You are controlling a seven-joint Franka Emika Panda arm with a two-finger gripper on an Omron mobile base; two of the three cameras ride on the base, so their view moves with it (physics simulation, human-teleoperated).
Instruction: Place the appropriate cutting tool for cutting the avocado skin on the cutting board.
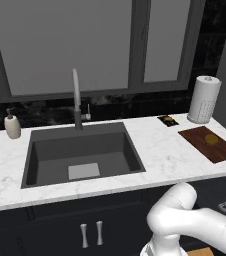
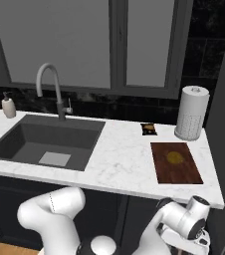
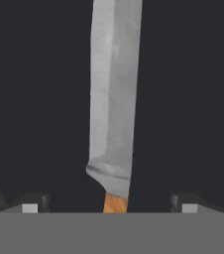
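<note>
**Grey blade lies between wide-spread fingers, off the board**

Look at the hand view first: you see the knife (image 3: 113, 109) running straight up the middle, its pale grey blade long and flat against a dark surface, with a short stub of orange-brown handle at the bottom edge. Your gripper (image 3: 111, 203) has its two fingertips (image 3: 30, 204) set far apart, one at each side, and neither touches the knife. The pincer is spread, holding nothing.

From the base views, you find your arm low, below the front edge of the counter (image 1: 170, 155), with the hand down near the dark cabinets at the right end. The board (image 2: 175, 162) lies flat on the white marble at the right of the counter, and the avocado (image 2: 174, 158) rests on it, toward its far half. Behind the board stands a paper towel roll (image 2: 191, 112). A small dark packet (image 2: 149, 129) lies between board and sink (image 2: 47, 142). A soap bottle (image 1: 12, 125) sits left of the sink, near the faucet (image 1: 76, 97).
</note>
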